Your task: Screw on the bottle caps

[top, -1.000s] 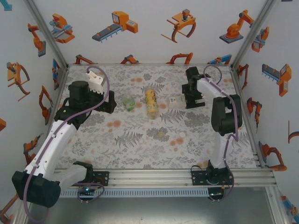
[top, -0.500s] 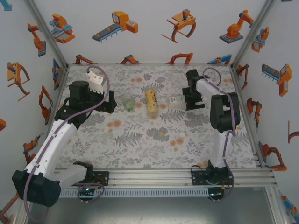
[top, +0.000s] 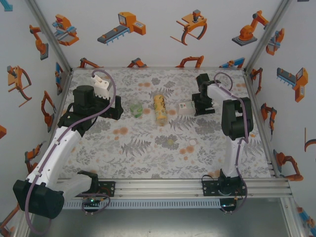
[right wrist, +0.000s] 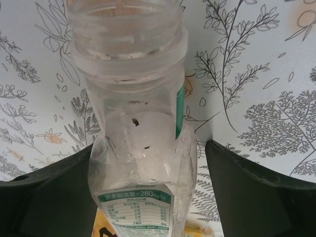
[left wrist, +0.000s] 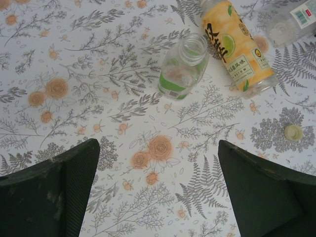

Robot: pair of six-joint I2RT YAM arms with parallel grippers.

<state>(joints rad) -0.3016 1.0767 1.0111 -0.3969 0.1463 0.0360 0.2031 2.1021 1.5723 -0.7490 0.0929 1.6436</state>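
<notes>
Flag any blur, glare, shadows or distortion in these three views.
Top external: even light, faint shadows, walls splayed by a wide lens. Left wrist: sharp, green bottle and cap crisp; dark fingers show little detail. Right wrist: clear bottle very close, neck stretched and slightly soft, label readable; no glare.

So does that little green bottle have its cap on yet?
No, off. The green bottle has a bare threaded neck and an open mouth. A loose cap lies on the cloth some way from it.
</notes>
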